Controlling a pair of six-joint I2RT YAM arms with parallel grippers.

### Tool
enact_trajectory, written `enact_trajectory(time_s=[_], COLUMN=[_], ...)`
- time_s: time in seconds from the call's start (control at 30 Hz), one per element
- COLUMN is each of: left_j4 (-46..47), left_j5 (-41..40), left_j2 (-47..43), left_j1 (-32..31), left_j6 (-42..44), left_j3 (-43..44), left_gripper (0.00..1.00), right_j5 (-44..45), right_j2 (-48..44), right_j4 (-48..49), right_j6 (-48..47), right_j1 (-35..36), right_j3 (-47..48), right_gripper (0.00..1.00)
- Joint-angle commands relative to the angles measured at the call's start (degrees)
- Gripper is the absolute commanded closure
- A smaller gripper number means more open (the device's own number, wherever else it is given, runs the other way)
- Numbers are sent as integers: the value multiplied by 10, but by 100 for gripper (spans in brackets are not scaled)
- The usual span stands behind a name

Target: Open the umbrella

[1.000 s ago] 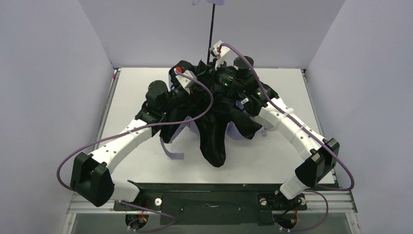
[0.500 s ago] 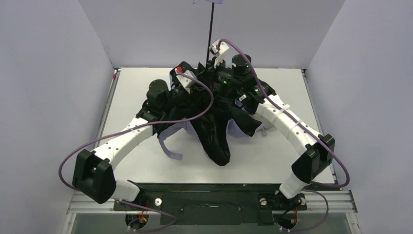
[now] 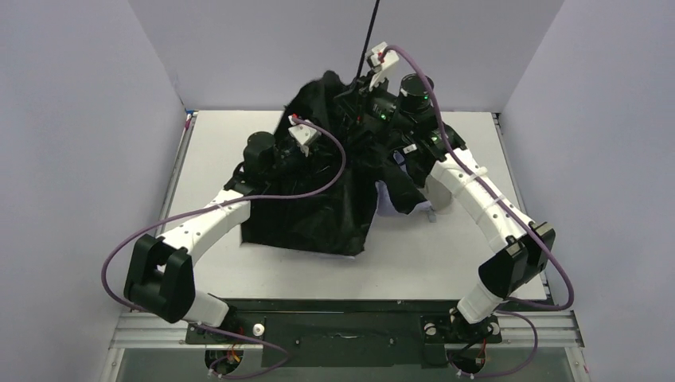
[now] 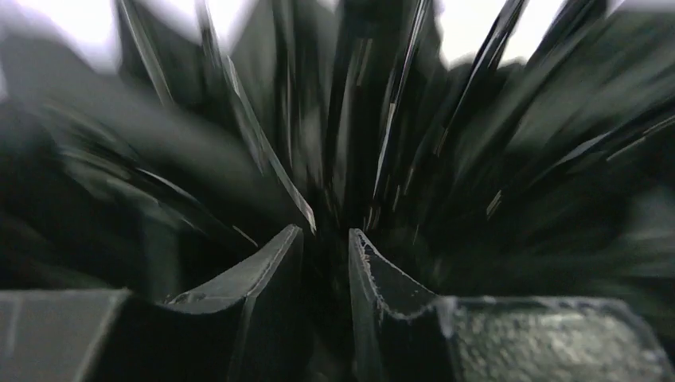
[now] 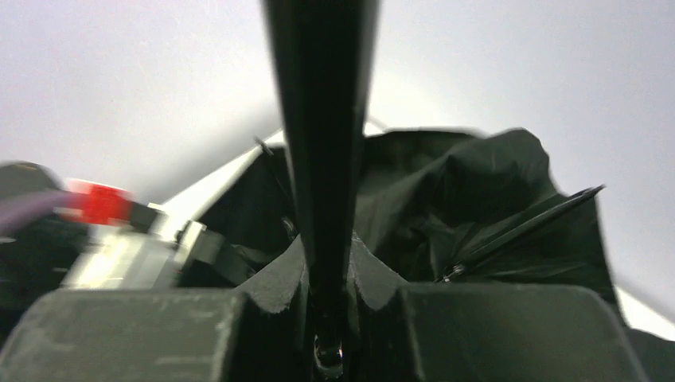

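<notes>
The umbrella (image 3: 314, 211) stands over the middle of the table, its black lining fanned out wide and a strip of pale lavender fabric (image 3: 388, 197) showing on the right. Its thin black shaft (image 3: 371, 28) rises out of the top of the view, so the handle is out of view. My right gripper (image 3: 364, 82) is shut on the shaft (image 5: 322, 119), with the canopy (image 5: 477, 183) behind it. My left gripper (image 3: 317, 153) is buried in the canopy. In the left wrist view, blurred ribs (image 4: 382, 143) radiate from its nearly closed gripper (image 4: 326, 235), which is opening in front of a dark part of the umbrella.
The white table (image 3: 477, 239) is walled by grey panels at the left, back and right. The left arm's purple cable loops over the canopy. The black base rail (image 3: 342, 318) runs along the near edge.
My right gripper has moved up and to the right with the shaft. The canopy has spread from a hanging bunch into a wide fan, and the handle has left the top of the view.
</notes>
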Motion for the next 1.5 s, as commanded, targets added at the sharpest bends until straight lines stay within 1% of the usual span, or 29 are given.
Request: enact_trajectory(time_s=[0.0, 0.1, 0.23, 0.3, 0.4, 0.5, 0.63, 0.73, 0.93, 1.1, 1.2, 1.33, 1.47], left_j4=[-138, -178, -228, -233, -215, -147, -88, -37, 24, 55, 77, 100, 111], left_j5=[2, 17, 41, 55, 70, 68, 42, 21, 0, -21, -49, -69, -85], left_j2=[17, -14, -77, -102, -132, -148, -130, -117, -83, -52, -37, -34, -39], left_j1=[21, 31, 62, 83, 89, 75, 47, 26, -17, -36, -44, -52, -59], left_j6=[4, 34, 88, 101, 99, 68, 22, 8, -4, -11, -15, -14, 5], left_j3=[-24, -22, -61, -82, -85, -54, 6, 23, 49, 63, 72, 74, 76], left_gripper=[73, 68, 60, 54, 48, 46, 47, 47, 49, 54, 59, 64, 65], right_j5=[-10, -8, -9, -11, -16, -26, -27, -24, -17, -3, 7, 19, 25], right_j2=[-65, -75, -83, -84, -85, -84, -86, -86, -86, -86, -87, -86, -83], right_j4=[181, 160, 151, 150, 150, 140, 133, 127, 123, 125, 123, 118, 108], right_j6=[0, -34, -62, -67, -69, -75, -86, -94, -94, -86, -81, -76, -75], right_j1=[-1, -5, -12, -13, -12, -2, 14, 26, 40, 53, 59, 64, 67], right_j3=[61, 43, 26, 18, 5, -2, -20, -31, -36, -35, -36, -39, -41], right_gripper=[100, 100, 100, 100, 100, 100, 100, 100, 100, 100, 100, 100, 100])
